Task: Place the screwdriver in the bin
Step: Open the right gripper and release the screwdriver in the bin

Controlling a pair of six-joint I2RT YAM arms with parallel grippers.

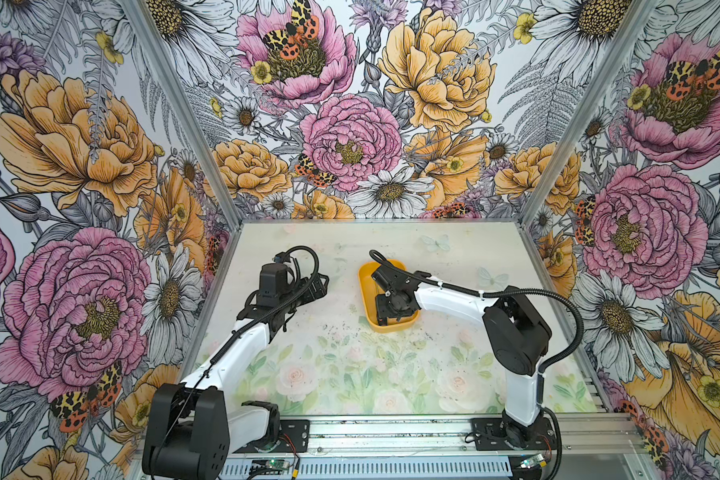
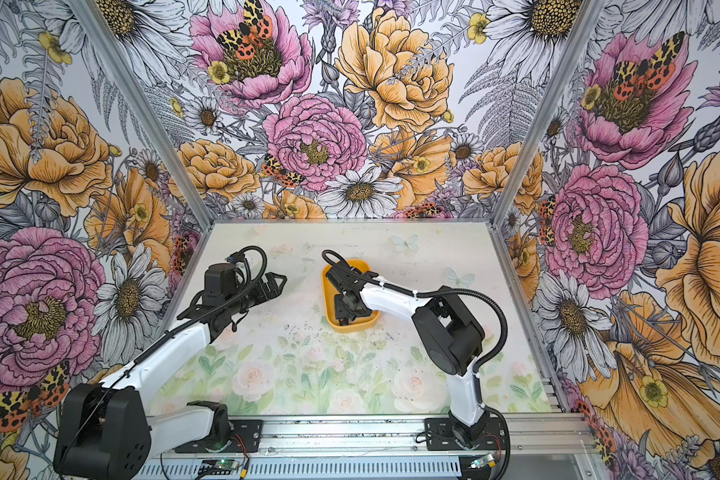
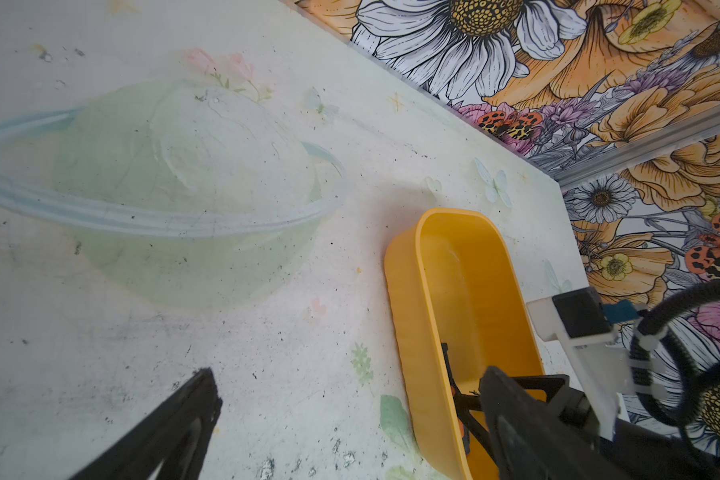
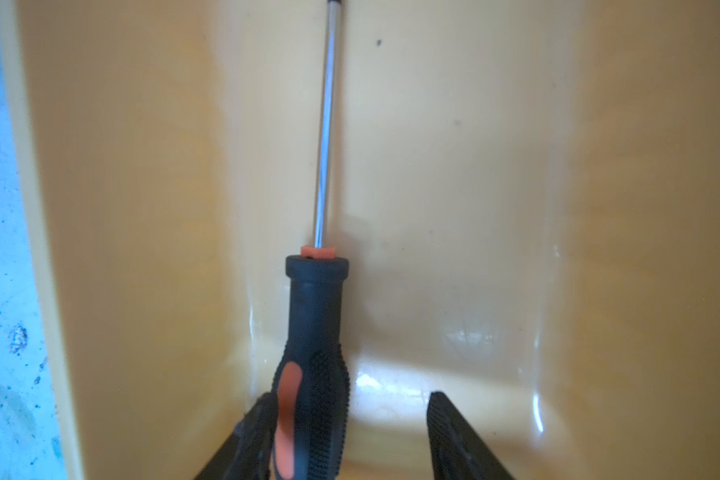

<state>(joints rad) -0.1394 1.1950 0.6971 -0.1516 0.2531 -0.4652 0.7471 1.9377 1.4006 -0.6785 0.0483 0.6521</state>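
Closest to me is a metal rail (image 1: 391, 432) where both arms are bolted on. Then comes the flat table (image 1: 350, 374), with pale roses on it and lots of little dark scuffs.

Farther in, the left gripper (image 3: 348, 376) hangs over the table, a little to the left of the bin (image 1: 364, 291) and not touching it. Its two black fingers are spread wide with nothing between them.

The right gripper (image 4: 352, 397) reaches down into the bin, and its arm hides most of the bin in both top views. Its fingers are apart. The screwdriver (image 4: 314, 316) lies on the bin's floor. Its bumpy black and orange handle is right up against one finger, with a gap to the other. Its thin shiny rod points along the bin.

The bin is smooth, shiny yellow-orange plastic with round corners. Behind it all stands a wall of big flowers (image 1: 350, 124).
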